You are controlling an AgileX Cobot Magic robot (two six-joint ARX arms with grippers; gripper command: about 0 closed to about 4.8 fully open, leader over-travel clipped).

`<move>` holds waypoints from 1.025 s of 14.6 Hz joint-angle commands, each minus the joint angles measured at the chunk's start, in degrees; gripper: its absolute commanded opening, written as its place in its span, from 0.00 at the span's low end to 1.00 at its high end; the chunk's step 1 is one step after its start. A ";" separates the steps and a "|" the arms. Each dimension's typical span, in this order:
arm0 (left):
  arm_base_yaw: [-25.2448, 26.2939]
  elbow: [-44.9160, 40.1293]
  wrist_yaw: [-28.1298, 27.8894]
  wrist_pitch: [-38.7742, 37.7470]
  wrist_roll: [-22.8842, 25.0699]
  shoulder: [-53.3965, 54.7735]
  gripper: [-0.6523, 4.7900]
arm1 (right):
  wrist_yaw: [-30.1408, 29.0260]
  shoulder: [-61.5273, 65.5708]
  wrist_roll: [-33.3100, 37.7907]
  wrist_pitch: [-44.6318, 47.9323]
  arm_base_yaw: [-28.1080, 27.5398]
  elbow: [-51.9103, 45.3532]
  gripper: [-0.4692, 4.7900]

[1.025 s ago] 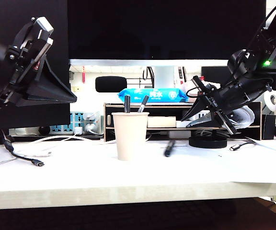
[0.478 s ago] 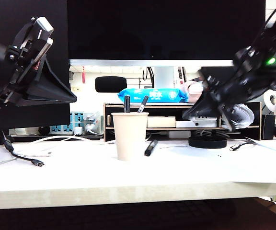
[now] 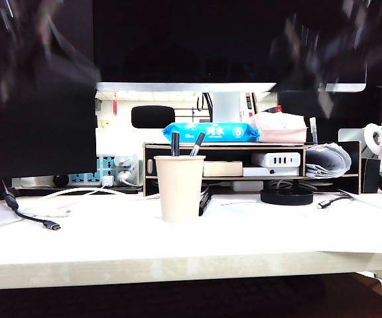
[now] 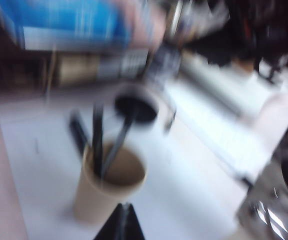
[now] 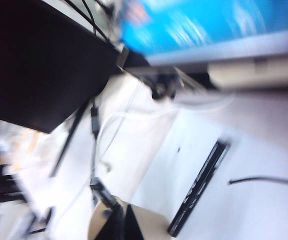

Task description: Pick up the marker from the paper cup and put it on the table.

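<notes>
- Writing in white on the blue pack (image 3: 209, 131) on the shelf (image 3: 257, 147), too small to read.
- Pale print along the marker (image 5: 199, 187) too, smeared into a blur.
- No print on the paper cup (image 3: 180, 187); stands upright on the table (image 3: 178, 255) with two thin pens (image 3: 176, 144) poking out.
- Marker out of the cup, lying flat on the table, just beside the cup and partly behind it in the exterior view.
- Right gripper (image 5: 120, 222) pressed together, holding nothing, up in the air above the cup rim, well apart from the marker.
- Left gripper (image 4: 123, 222) looks pressed together as well, though blurry; hangs high up, well to the left of the cup, apart from the marker, holding nothing.
- Both arms only dark smears high up in the exterior view.
</notes>
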 commanded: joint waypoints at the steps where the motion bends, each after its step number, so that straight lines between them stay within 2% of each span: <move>1: -0.04 0.17 -5.35 -2.34 -0.02 -12.66 0.11 | 4.50 -8.98 -7.23 -6.62 0.04 0.09 0.07; 3: -0.04 0.17 -11.63 -6.49 1.46 -22.34 0.11 | 6.43 -15.08 -9.27 -10.10 0.42 0.04 0.07; 5: -0.04 0.17 -22.27 -14.53 5.16 -34.45 0.11 | 12.04 -23.63 -14.80 -16.31 3.26 -0.46 0.07; 6: -0.04 0.15 -23.87 -18.36 6.23 -39.12 0.11 | 13.77 -27.30 -15.74 -16.52 5.53 -2.03 0.07; 8: -0.04 0.15 -22.93 -24.83 6.21 -44.89 0.11 | 14.08 -33.16 -15.72 -14.84 9.33 -6.69 0.07; 9: -0.04 0.15 -20.74 -27.78 5.18 -46.71 0.11 | 14.84 -36.59 -15.41 -12.55 11.96 -10.62 0.07; 12: -0.07 0.13 -16.70 -35.30 3.52 -49.53 0.11 | 25.16 -45.99 -14.40 -7.96 19.50 -21.68 0.07; 13: -0.07 0.15 -16.50 -37.24 3.50 -49.81 0.11 | 27.02 -49.16 -13.70 -5.92 21.84 -25.51 0.07; 15: -0.07 -0.31 -13.38 -38.32 4.00 -50.05 0.11 | 27.15 -53.81 -13.29 -3.87 23.69 -31.02 0.07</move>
